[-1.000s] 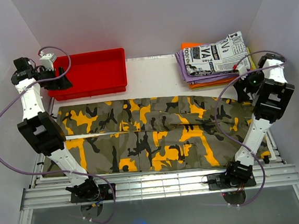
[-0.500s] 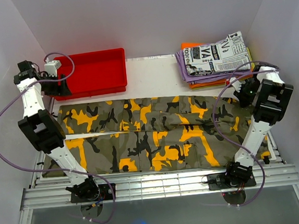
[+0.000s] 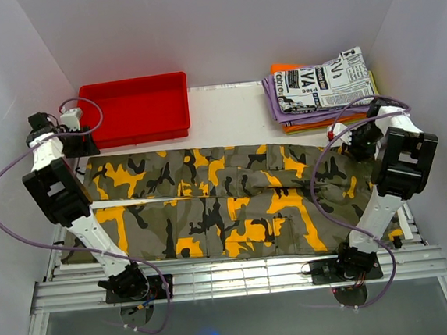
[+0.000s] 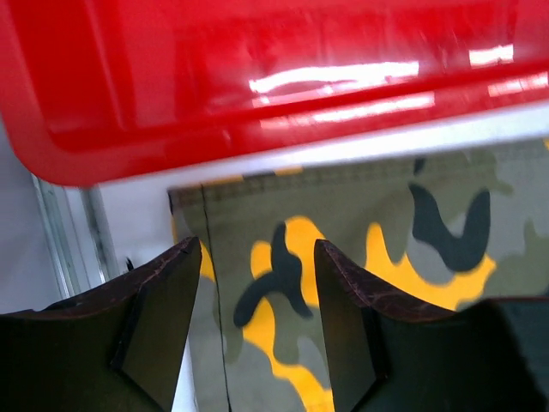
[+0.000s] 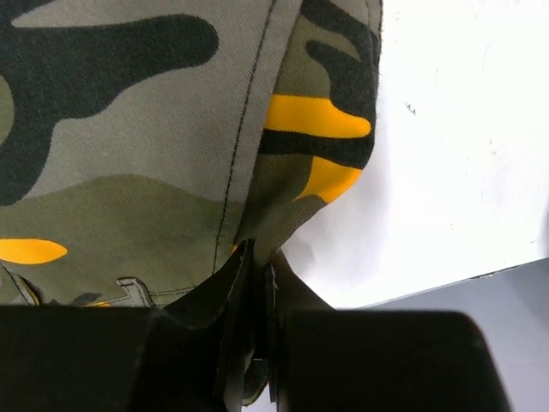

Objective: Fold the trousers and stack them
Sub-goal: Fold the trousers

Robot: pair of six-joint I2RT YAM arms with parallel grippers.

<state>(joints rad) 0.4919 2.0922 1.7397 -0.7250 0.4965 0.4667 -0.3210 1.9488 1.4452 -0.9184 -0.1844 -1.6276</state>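
While the long, soft cloth trousers (image 3: pixel 226 202) in olive, black and yellow-orange camouflage lie spread flat from left to right across the near part of the white table (image 3: pixel 226 112), with one leg nearer and the other just beyond it, each arm reaches over a far corner of the cloth. The left gripper (image 4: pixel 257 257) hangs over the far-left corner, where a stitched edge runs along the end of the cloth. Its two dark fingers (image 4: pixel 163 292) stand apart with the printed cloth showing between them, and the wrist view does not settle whether they touch it. Just beyond that corner sits a shallow red plastic tray (image 3: pixel 136 108), its near wall close to the far edge of the trousers. At the far-right end the right gripper (image 5: pixel 257 257) has its fingers pressed together on a small fold at the cloth's edge, with bare white table directly to the right. Farther back in the right corner lies a stack of folded garments (image 3: pixel 322 88), a white newspaper-print piece on top of purple and orange ones, with a strip of table between it and the trousers.
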